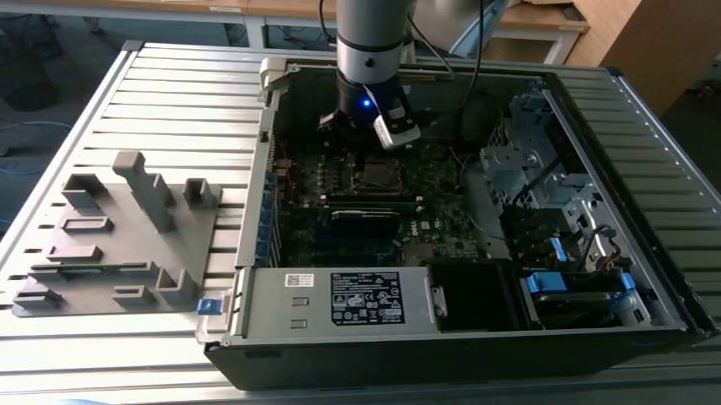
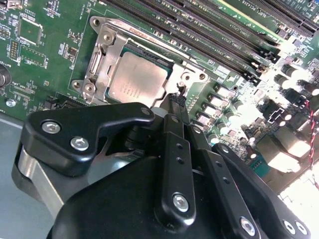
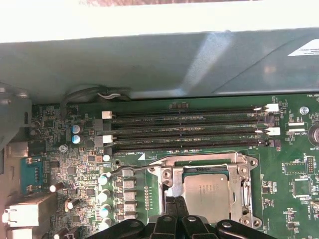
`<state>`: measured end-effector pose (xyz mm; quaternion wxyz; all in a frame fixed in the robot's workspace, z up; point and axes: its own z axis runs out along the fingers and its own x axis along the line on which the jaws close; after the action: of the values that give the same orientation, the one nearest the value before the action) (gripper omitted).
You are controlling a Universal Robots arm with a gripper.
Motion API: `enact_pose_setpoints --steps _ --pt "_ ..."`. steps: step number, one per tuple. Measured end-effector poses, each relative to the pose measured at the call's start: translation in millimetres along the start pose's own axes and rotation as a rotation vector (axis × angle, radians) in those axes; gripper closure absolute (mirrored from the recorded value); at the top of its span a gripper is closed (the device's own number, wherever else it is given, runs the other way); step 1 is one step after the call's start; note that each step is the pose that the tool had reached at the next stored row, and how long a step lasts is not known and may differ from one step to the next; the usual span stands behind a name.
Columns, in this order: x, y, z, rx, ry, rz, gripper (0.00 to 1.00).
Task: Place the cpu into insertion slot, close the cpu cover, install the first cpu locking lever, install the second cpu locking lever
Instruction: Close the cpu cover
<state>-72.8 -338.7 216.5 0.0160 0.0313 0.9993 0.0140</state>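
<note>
The dull grey cpu (image 2: 137, 77) is sitting in the insertion slot (image 1: 376, 175), cpu cover (image 2: 102, 57) lowered over it. My end effector (image 2: 177, 99), fingers pressed together, is hovering beside that cover. The computer case (image 1: 474, 346) is lying on a slatted surface (image 1: 169, 93), wooden desks (image 1: 541, 21) beyond.

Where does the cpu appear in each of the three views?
Exterior view: cpu in the square socket, just above picture centre.
Second wrist view: grey square just past the gripper.
First wrist view: grey square inside the metal cover.
Shared landmark: the long memory slots beside it.
</note>
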Motion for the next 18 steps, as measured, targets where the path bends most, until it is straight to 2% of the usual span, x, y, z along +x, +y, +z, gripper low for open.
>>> enact_pose_setpoints --steps 4,13,18 --pt "-2.1 0.2 0.4 -0.0003 -0.0004 0.000 0.89" --pt "-22.5 1.4 1.1 -0.0003 -0.0003 0.000 0.89" --pt "-26.4 1.6 1.2 -0.0003 -0.0004 0.000 0.89"
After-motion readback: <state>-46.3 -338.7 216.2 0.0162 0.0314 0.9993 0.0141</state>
